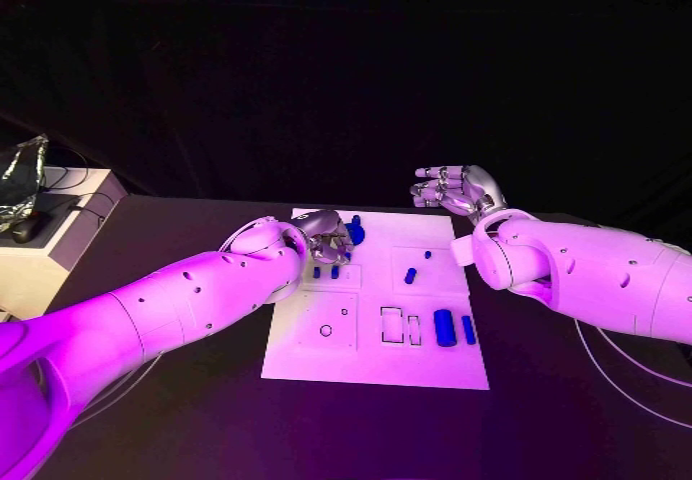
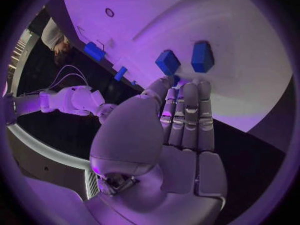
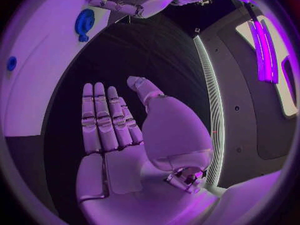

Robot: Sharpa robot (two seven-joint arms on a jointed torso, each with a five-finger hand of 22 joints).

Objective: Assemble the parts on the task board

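Judging by the loose blue parts [image 1: 444,327] lying on the task board [image 1: 375,365], assembly is barely starting (the right hand is hovering open, the left is low at the parts with curled fingers, both holding nothing).

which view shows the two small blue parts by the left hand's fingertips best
The left wrist view: both blue parts lie large and unblocked on the task board just past the left hand. In the head view the left hand partly covers them. The right wrist view does not settle them.
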